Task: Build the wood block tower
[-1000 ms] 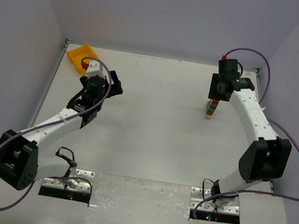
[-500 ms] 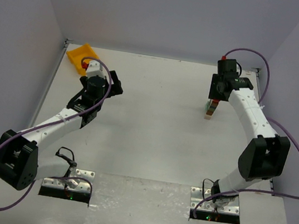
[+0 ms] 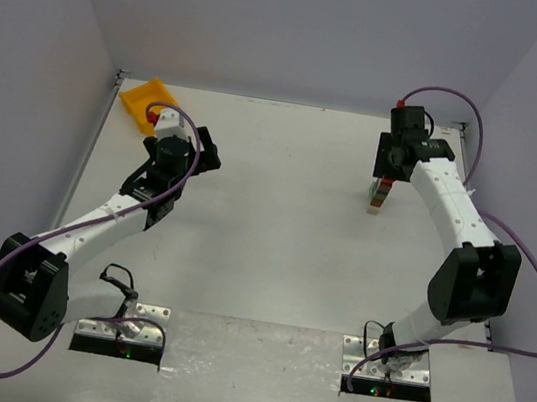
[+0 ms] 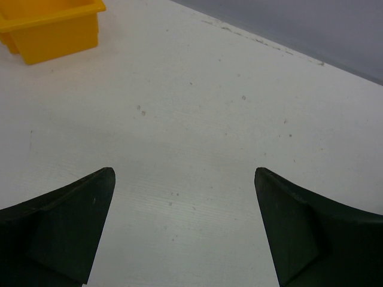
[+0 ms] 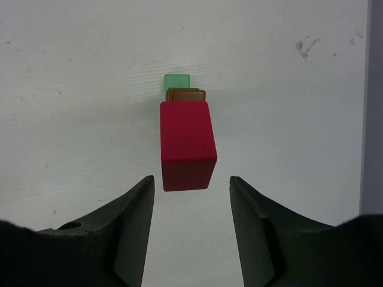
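At far right of desk (image 3: 265,221), wood block tower (image 3: 378,198) stands between my right jaws, parted, clear of magenta top block (image 5: 187,143). Lift straight up, no sideways brush. Left jaws wide apart, empty.

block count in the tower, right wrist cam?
3: a crimson wooden block nearest the camera, a brown wooden block edging out beyond it, and a green wooden block past that. Others may be hidden beneath the crimson one.
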Action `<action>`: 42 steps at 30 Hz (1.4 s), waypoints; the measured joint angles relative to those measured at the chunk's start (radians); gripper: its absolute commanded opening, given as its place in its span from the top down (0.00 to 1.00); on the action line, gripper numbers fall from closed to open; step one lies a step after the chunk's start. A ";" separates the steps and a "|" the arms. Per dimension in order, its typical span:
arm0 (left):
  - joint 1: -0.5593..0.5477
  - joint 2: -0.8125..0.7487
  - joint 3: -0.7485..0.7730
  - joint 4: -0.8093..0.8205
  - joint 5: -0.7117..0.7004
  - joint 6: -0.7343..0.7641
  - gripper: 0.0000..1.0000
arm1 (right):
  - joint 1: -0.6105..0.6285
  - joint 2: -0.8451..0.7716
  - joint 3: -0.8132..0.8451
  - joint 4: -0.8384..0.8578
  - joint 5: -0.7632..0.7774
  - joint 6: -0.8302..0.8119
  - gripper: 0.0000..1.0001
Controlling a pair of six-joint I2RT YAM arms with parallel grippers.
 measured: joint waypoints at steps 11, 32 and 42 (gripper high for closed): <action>0.000 -0.001 0.000 0.000 0.000 0.000 0.00 | 0.000 -0.106 -0.004 0.023 -0.035 -0.023 0.01; 0.000 -0.163 -0.037 -0.001 -0.041 -0.019 0.00 | 0.000 -0.744 -0.592 0.223 -0.079 0.122 0.01; 0.000 -0.183 -0.050 -0.009 -0.056 -0.027 0.00 | 0.000 -0.833 -0.639 0.253 -0.046 0.166 0.01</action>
